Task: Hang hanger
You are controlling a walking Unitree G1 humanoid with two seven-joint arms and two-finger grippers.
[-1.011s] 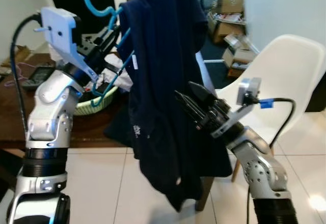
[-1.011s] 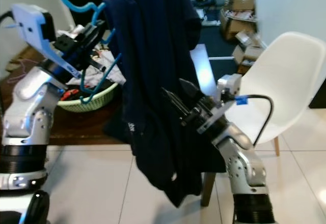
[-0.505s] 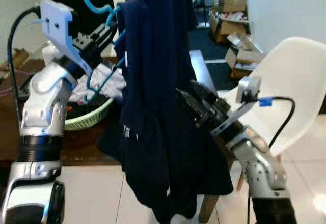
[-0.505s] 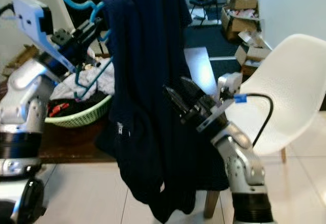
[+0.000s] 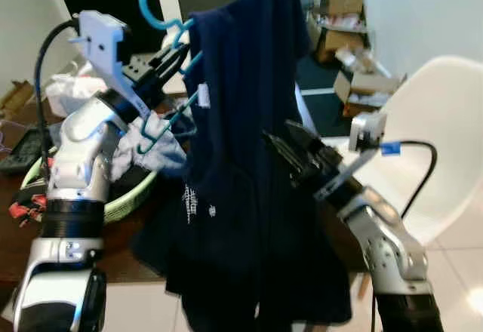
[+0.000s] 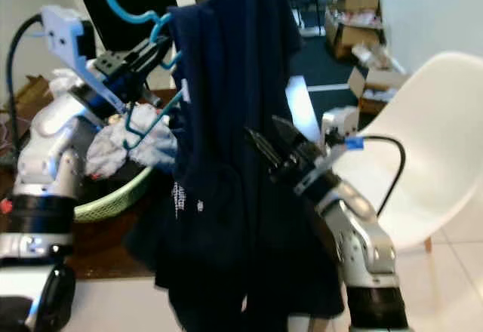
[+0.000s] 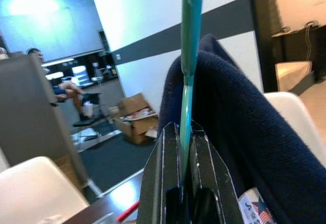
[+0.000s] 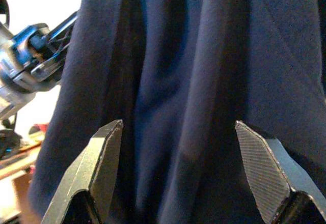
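Left gripper [image 5: 179,48] raised high, jaws clamped on teal hanger [image 5: 172,113], just below its hook. Left wrist view confirmed: black fingers [image 7: 165,173] pinched together around teal rod [image 7: 189,56]. Hanger held up in the air, not on any rail, hook [image 6: 124,4] pointing up at top of head views, lower wire loop hanging down beside left arm. Navy garment [image 5: 241,158] draped over hanger, hung long past lower edge of head views, small white print [image 5: 190,198] on its front, white neck label [image 5: 203,95] near collar. Label with a flag patch [image 7: 254,208] seen in left wrist view, next to fingers.

Right gripper [image 5: 290,147] held lower, pointed at garment's right side, jaws apart. Right wrist view: two fingertips [image 8: 104,152] spread wide with navy folds [image 8: 193,81] between them, cloth not gripped; contact with cloth could not be told.

Green laundry basket [image 5: 132,200] on dark wooden table [image 5: 19,245] behind left arm, white crumpled clothes [image 6: 121,143] inside. White moulded chair [image 5: 423,143] at right, behind right arm. Cardboard boxes [image 5: 343,11] on dark floor in background. White tiled floor [image 5: 460,287] under chair. Person seated far back in left wrist view [image 7: 61,89], small and unclear.
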